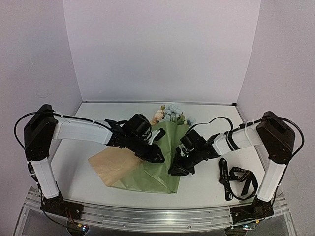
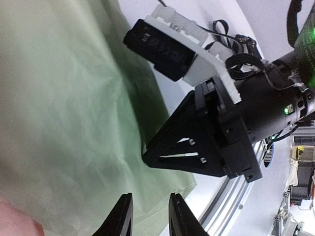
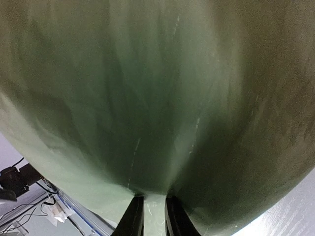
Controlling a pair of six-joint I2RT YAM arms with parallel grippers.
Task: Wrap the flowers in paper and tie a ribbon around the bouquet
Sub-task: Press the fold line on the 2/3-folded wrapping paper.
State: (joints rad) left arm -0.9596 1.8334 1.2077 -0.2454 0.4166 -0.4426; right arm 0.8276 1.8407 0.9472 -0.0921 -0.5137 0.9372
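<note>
The paper (image 1: 152, 174) lies mid-table with its olive face up, and a tan flap (image 1: 110, 164) is folded out at the left. The flowers (image 1: 166, 115) poke out of its far end, pink and pale blue. My left gripper (image 1: 156, 155) hovers over the paper's middle; in its wrist view the jaws (image 2: 150, 197) stand apart with only the green sheet (image 2: 64, 98) beneath. My right gripper (image 1: 176, 169) is at the paper's near right part, shut (image 3: 154, 199) on a pinch of green paper (image 3: 157, 88) that creases out from its tips. The black ribbon (image 1: 236, 178) lies loose at the right.
An aluminium rail (image 1: 162, 216) runs along the near table edge. White walls close off the back and both sides. In the left wrist view the right arm's black wrist (image 2: 231, 132) sits close ahead of my left fingers, above the paper's corner.
</note>
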